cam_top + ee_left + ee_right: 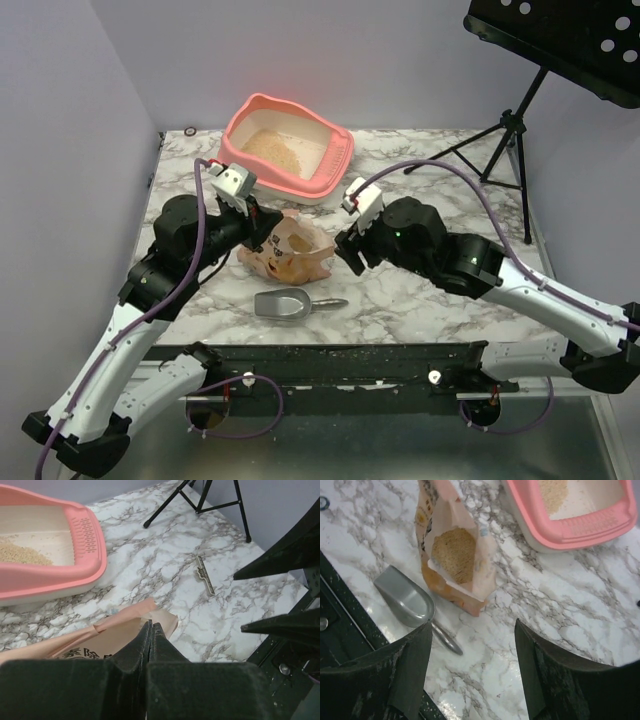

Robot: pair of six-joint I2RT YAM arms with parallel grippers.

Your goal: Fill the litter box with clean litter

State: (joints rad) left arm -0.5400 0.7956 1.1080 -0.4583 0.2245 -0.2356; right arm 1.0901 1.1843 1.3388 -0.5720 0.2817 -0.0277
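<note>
Landmark for this entry: the litter bag, orange and pink, which stood open on the marble surface.

- The litter box sat just behind the bag, on the side away from the arm bases, and did not touch it.
- The clean litter lay as a shallow patch over part of the box floor. We saw more of the same granules inside the bag's mouth.
- The left claw was clamped on the bag's top edge. Its fingers were pressed together, and the folded paper spread out to either side.
- The right claw hung just to the right of the bag, jaws spread wide, holding nothing.
- A grey scoop lay flat just in front of the bag, toward the bases, with its handle pointing right.
</note>
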